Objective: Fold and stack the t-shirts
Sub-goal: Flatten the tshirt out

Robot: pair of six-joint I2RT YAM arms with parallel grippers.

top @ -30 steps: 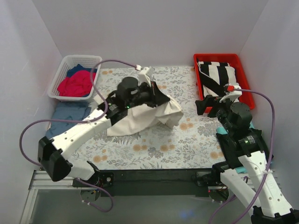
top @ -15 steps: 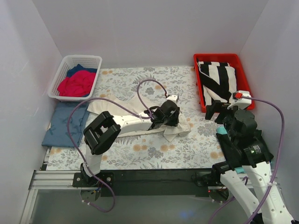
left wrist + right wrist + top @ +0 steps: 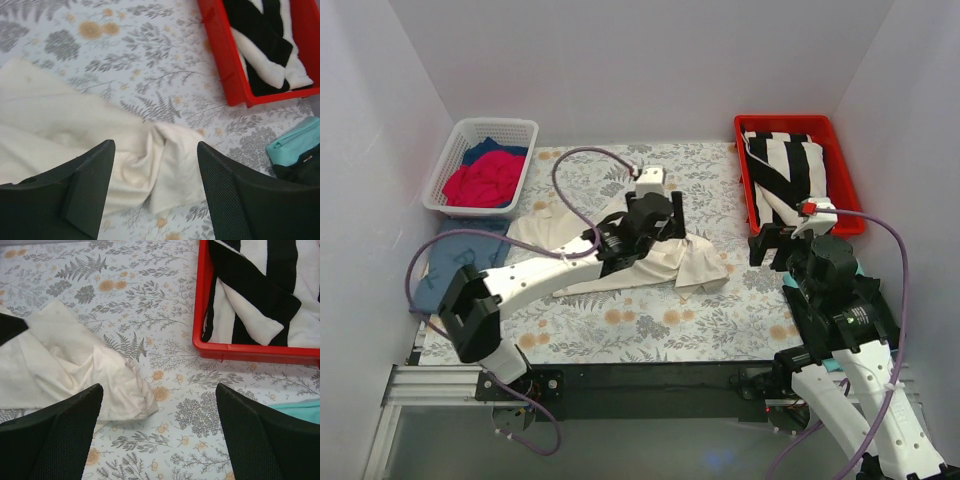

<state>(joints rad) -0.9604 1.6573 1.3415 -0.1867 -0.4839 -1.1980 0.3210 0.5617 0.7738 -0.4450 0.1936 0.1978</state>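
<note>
We see the soft, rumpled cream t-shirt [image 3: 672, 264] lying mid-table on the floral-printed covering [image 3: 620, 322], under the left gripper [image 3: 154, 150], whose fingers, like the right gripper's [image 3: 159, 390], are spread and empty.

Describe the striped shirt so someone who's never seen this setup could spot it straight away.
Look at the floral table covering; at its far right corner sits a red tray. The striped shirt lies inside that tray. Its bold black and white bands set it apart: the cream t-shirt spread mid-table is a plain colour.
</note>
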